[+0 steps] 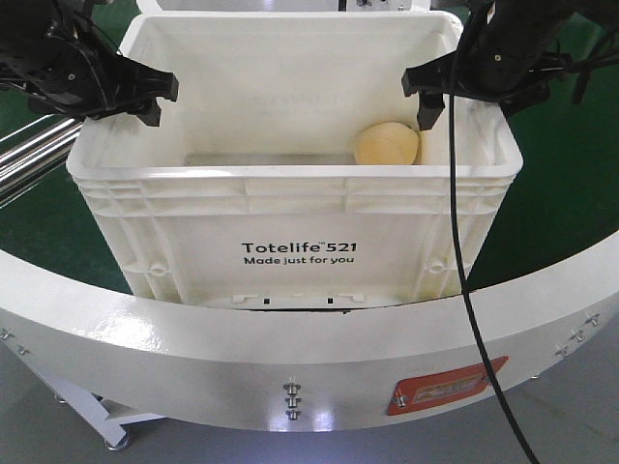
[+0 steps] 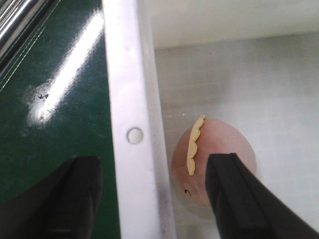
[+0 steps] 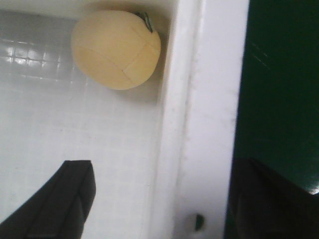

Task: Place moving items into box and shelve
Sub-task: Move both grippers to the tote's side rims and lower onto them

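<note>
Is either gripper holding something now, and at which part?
Nothing is held. The left gripper and the right gripper are open, each astride a side wall of the box, not clamped on it.

Black arms (image 1: 508, 43), black jaws (wedge-shaped), black cable (image 1: 453, 193)

The white box (image 1: 290, 208) stands flat on a glossy dark green surface (image 1: 551, 222) that throws back streaks of overhead light and shows a small pale scuff (image 2: 42, 94), with shiny metal rails (image 1: 29, 155) just beside it.

Pink lump (image 2: 224, 142) (partly) behind end effector (image 2: 154, 167)
</note>
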Controlling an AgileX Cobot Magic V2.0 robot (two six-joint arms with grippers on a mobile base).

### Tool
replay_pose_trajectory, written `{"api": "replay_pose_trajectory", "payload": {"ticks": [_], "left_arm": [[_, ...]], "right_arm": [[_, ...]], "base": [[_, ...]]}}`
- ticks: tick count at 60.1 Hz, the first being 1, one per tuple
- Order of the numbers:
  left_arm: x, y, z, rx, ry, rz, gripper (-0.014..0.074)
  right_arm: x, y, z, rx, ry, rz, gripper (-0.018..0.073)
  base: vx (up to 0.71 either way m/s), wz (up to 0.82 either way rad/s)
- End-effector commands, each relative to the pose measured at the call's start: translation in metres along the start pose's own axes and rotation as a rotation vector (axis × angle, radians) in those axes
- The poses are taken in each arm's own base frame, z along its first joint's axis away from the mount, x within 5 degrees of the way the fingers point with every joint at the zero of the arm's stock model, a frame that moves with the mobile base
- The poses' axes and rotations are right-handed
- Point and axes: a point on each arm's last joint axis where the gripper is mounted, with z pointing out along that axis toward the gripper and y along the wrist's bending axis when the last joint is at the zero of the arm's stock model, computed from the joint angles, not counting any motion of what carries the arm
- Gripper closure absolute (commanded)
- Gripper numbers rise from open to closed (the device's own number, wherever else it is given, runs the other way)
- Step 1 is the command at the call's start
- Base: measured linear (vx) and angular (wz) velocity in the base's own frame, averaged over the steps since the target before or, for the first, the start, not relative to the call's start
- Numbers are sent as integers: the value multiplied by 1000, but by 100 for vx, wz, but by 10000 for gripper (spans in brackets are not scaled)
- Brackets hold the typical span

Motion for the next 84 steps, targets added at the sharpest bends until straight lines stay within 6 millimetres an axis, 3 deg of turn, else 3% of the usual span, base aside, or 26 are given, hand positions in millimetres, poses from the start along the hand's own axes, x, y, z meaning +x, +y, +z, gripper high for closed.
{"api": "replay_pose_trajectory", "payload": {"ticks": [1,15,34,50,68,84], "left_arm": [[-10,0,-25,23,-117,-10,57],[-10,0,-25,22,-117,-9,92],[-9,0,-25,20,-109,-9,209],[-9,0,-25,19,-106,-9,280],[-7,1,-25,15,-87,-9,290],[-7,1,-25,15,-87,-9,290]], "right_arm": [[-4,-6,-29,9,-106,13,24],[-3,-7,-30,10,-100,15,156],[-2,-7,-30,10,-88,41,317],[-2,-7,-36,13,-67,44,314],[-5,-7,-43,3,-90,62,312],[-4,-6,-43,-14,-88,56,215]], "base": [[0,0],[0,0],[0,0],[0,0],[0,0],[0,0]]}}
